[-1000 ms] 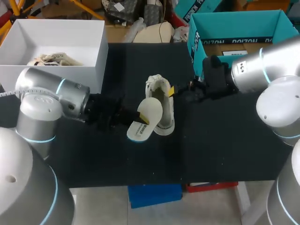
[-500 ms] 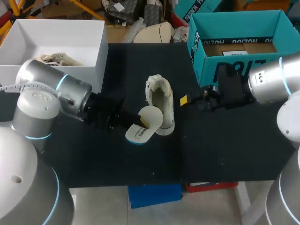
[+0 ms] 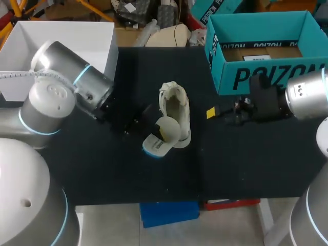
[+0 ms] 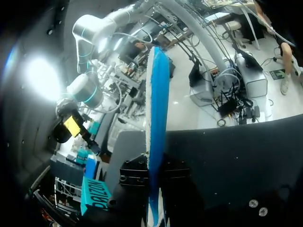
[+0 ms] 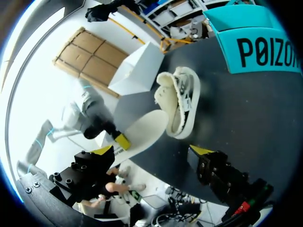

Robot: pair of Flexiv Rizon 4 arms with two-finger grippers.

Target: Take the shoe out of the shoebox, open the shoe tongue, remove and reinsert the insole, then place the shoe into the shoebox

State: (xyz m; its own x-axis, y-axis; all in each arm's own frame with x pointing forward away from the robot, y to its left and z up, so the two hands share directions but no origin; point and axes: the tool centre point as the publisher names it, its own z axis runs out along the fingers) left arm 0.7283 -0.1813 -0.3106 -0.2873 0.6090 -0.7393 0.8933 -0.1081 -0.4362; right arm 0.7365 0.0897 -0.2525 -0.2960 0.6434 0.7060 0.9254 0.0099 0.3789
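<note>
Since a second ago our right gripper (image 3: 210, 113) has backed off the shoe (image 3: 174, 105) toward the teal box (image 3: 266, 77). The left wrist has rolled and tipped the insole (image 3: 167, 128) further onto its edge.

Head view: the left gripper (image 3: 159, 133) is clamped on the insole, which is at the shoe's heel end. The shoe sits on the table (image 3: 102, 174) between the white box (image 3: 77, 36) and the teal box, outside both. The right gripper hangs apart from the shoe and holds nothing.

Left wrist view: we see the insole edge-on with its blue underside showing. Both fingers pinch it and it runs straight ahead from them.

Right wrist view: our fingers stand wide apart and empty, with the shoe and insole ahead of them.

We judge the step in hand to be the reinsert. Lead with the toe end into the opening, blue side down, and lay it flat on the footbed. The tongue may flop shut, so the right gripper should hold it open or brace the heel. An unbraced shoe will likely slide when pushed. The white box sits close to the left arm and the teal wall close to the right arm.
</note>
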